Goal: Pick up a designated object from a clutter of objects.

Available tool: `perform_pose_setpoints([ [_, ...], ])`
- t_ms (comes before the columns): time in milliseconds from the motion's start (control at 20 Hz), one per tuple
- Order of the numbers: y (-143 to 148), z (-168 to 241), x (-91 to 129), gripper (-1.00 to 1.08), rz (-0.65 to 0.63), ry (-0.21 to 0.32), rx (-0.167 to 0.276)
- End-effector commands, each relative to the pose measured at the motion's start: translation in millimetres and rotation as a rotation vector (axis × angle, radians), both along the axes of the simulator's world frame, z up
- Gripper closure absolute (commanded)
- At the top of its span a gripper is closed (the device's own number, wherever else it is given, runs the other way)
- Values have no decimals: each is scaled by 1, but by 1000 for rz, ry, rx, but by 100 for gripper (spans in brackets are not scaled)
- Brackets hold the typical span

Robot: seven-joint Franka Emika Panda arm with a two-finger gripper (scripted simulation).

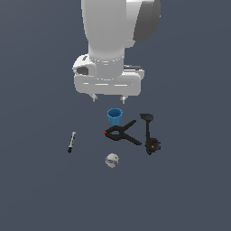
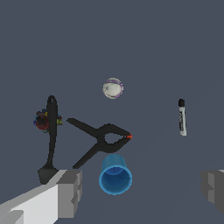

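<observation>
One gripper [image 1: 108,98] hangs with jaws apart, empty, above the blue cup [image 1: 114,116]. Pen [image 1: 71,142] lies alone at eight o'clock of the cup; align the fingers across its barrel.

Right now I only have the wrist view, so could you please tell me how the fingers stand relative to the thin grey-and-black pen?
Observer: In the exterior view the gripper hangs well above the table, and its fingers are open and touch nothing.
Operator: Thank you. Is it over the pen?
Observer: No. It hovers roughly over the blue cup. The pen lies flat, off toward the exterior view's left.
Operator: Would anything crowd a descent there?
Observer: Probably not. The hand's body is wider than the finger gap, but the black spring clamp and the white ball both lie apart from the pen.
</observation>
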State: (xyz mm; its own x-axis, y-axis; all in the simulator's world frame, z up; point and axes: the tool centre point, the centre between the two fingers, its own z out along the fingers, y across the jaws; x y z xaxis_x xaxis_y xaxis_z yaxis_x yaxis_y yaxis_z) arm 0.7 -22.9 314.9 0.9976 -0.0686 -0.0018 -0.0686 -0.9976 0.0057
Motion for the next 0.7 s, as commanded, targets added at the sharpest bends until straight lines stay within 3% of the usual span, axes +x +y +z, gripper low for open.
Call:
perform_pose_setpoints([
  [0,0,0,0,-92,0,0,0],
  [650,-13,9,-7,-92,-36,10,-1],
])
